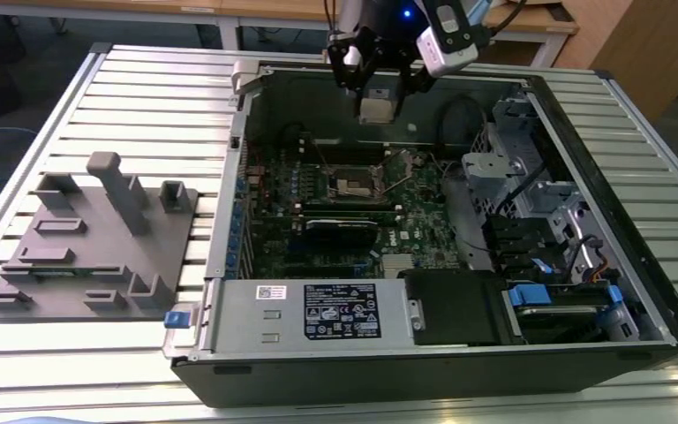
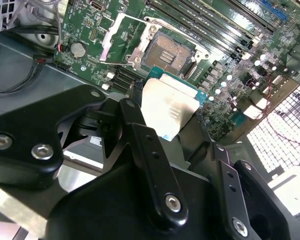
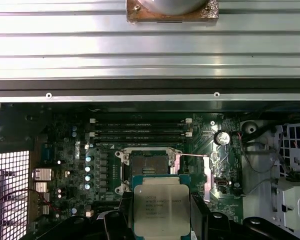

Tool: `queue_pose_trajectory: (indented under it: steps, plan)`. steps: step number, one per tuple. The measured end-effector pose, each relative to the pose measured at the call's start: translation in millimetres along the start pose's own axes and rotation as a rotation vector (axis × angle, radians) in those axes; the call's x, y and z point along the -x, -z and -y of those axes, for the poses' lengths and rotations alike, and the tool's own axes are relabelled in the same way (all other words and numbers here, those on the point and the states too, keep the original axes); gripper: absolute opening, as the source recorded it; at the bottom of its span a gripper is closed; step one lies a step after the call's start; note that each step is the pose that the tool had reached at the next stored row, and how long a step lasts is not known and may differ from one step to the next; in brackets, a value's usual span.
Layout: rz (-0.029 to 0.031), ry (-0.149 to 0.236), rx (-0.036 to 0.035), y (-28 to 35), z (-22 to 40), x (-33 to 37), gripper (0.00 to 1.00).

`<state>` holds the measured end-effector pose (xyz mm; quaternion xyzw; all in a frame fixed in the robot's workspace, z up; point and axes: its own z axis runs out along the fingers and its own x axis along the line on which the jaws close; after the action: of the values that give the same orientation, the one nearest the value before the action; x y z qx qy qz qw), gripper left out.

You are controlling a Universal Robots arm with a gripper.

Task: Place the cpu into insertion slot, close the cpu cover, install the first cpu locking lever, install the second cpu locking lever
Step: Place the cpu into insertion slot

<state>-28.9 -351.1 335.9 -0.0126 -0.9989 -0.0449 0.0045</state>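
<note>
End effector grips cpu abv insertion slot.

A slatted aluminium bench carries an open desktop computer case lying on its side. Inside is a green motherboard with long black memory slots. A silver power supply bears a label sticker. At the exterior view's left, beside the case, rests a grey moulded fixture with upright posts.
</note>
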Motion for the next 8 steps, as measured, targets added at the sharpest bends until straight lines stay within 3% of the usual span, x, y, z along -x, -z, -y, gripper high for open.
queue_pose_trajectory:
  steps: [8]
  plan:
    - [0.0001,0.0,-0.0001,-1.4,0.1,0.0,0.54]
